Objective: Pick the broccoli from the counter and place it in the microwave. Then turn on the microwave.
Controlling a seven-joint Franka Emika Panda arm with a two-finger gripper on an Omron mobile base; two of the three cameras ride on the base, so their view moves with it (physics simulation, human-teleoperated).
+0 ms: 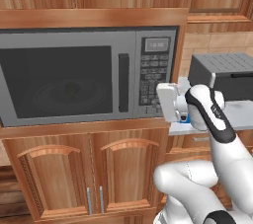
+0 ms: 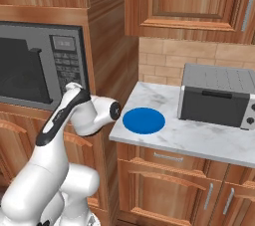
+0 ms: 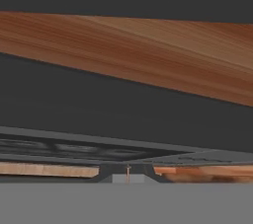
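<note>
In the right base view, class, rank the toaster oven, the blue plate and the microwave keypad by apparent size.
1. toaster oven
2. blue plate
3. microwave keypad, though it looks close to the plate in size, so that order is unsure.

A wooden band [image 3: 148, 65] slants above the grey microwave [image 3: 123, 149] front (jaws closed).

A white-grey marbled counter [image 2: 199, 138] over wooden cabinet drawers carries a blue round plate [image 2: 143, 120] near its left edge and a grey toaster oven [image 2: 219, 95] toward the back right.
</note>
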